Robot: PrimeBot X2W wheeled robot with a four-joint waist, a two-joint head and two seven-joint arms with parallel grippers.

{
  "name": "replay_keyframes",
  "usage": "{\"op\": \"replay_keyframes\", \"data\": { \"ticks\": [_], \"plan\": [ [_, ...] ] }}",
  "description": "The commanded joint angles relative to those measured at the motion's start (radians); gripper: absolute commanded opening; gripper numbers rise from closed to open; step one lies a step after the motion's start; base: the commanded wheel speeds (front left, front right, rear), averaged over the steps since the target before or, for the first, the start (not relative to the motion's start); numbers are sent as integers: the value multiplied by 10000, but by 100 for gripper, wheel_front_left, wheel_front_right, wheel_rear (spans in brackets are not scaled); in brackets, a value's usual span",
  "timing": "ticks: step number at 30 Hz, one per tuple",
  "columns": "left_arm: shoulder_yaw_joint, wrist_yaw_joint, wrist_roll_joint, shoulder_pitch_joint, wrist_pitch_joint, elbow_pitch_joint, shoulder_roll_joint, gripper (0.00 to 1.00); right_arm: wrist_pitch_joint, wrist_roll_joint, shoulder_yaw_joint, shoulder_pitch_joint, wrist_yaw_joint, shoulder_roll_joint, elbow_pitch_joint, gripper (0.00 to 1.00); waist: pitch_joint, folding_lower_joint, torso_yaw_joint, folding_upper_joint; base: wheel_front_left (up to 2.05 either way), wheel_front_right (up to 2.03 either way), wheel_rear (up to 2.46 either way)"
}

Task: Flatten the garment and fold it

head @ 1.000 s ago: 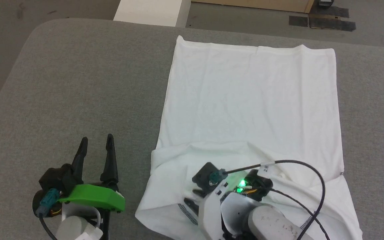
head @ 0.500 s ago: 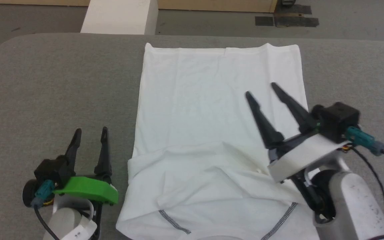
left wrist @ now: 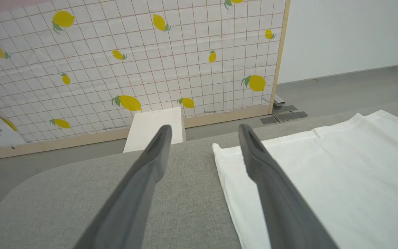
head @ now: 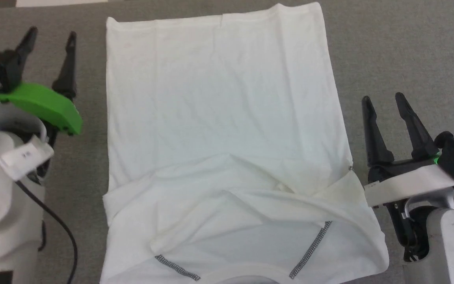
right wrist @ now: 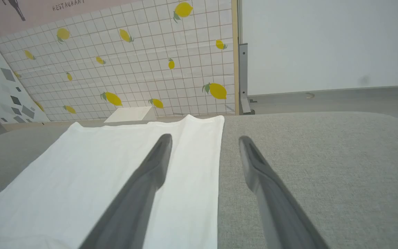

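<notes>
On grey table (head: 408,47) near lemon-tiled wall (left wrist: 116,52), spread left tool (head: 51,33) and spread right tool (head: 382,97) flank garment (head: 223,98).

The big soft long-sleeved top (head: 219,98) is plain white, with lines of dark grey zigzag stitches (head: 311,248), and the cloth surface (head: 408,47) is plain grey all over. The left gripper (head: 51,33) has black jaws and a bright green plastic cover (head: 40,104), and the right gripper (head: 382,97) has black jaws and a flat white plate (head: 408,183). The flat wall panel (left wrist: 133,62) is white with thin brown squares and yellow lemons with green leaves, and the hard box (left wrist: 154,128) is plain white.
</notes>
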Motion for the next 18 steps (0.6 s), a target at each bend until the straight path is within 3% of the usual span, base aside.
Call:
{"op": "replay_keyframes", "data": {
  "ticks": [1,8,13,18],
  "plan": [
    [-101,-62,-171,-481,350,166,302,100,-130,136,39,-62,-13,15,56,100,1037,0,-890,0,0,0,0],
    [-755,-70,-1139,-2584,3115,980,1585,100,-520,417,274,-473,-13,16,203,100,2014,0,-1575,0,0,0,0],
    [-749,-30,-1530,-3769,4898,1246,1904,100,-744,644,474,-672,-13,16,129,100,2583,0,-1861,0,0,0,0],
    [-683,539,-1689,-4363,6561,1475,2009,100,-905,794,694,-775,-13,16,174,100,2917,0,-2055,0,0,0,0]
  ]
}}
